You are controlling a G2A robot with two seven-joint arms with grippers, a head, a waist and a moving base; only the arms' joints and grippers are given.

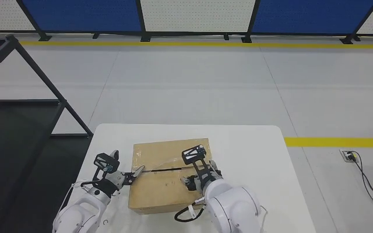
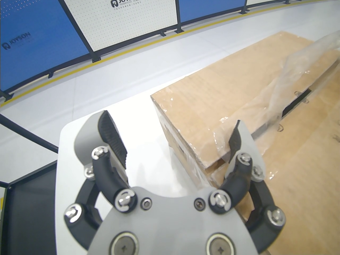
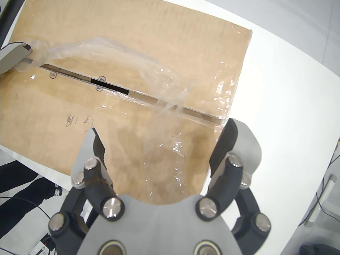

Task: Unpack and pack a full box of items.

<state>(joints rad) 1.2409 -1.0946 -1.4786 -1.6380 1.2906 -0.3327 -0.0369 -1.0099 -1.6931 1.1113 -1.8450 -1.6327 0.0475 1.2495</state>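
A closed cardboard box [image 1: 169,177] sits mid-table, its two top flaps meeting at a seam [image 3: 111,87]. A crumpled strip of clear tape [image 3: 119,56] has lifted off the seam and arches over it; the tape [image 2: 294,80] also rises from the box [image 2: 212,94]. My left gripper [image 2: 175,141] is open at the box's left edge, straddling the seam end, and one fingertip [image 2: 237,134] touches the loose film. In the top view the left gripper [image 1: 136,173] sits at that edge. My right gripper [image 3: 162,139] hovers open over the box's [image 3: 138,22] right part, above the tape's wrinkled end.
The white table [image 1: 250,151] has bare room to the right of the box and behind it. A black metal rack [image 1: 35,116] stands beside the table's left side. Blue and white fence panels [image 1: 192,14] line the far floor.
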